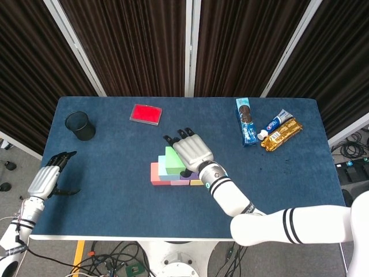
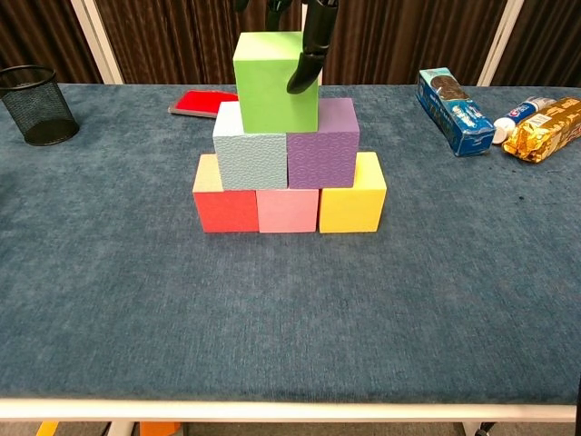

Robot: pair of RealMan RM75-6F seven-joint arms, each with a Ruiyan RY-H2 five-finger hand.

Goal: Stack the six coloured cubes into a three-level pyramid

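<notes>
Pyramid built: your right hand (image 1: 192, 151), thumb on the green cube (image 2: 275, 82) at 3 o'clock, must release straight up.

A lab-like test cell: dark curtains (image 1: 132, 40) on white frames enclose one blue felt table (image 1: 115, 190), with loose cables (image 1: 115, 257) (plus a circuit board) on the floor beneath.

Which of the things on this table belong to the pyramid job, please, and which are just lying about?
Belong to the job:
green cube
light blue cube
purple cube
red cube
pink cube
yellow cube
right hand, on the green cube

Lying about:
black mesh cup
flat red item
blue biscuit pack
tube
gold packet
</notes>
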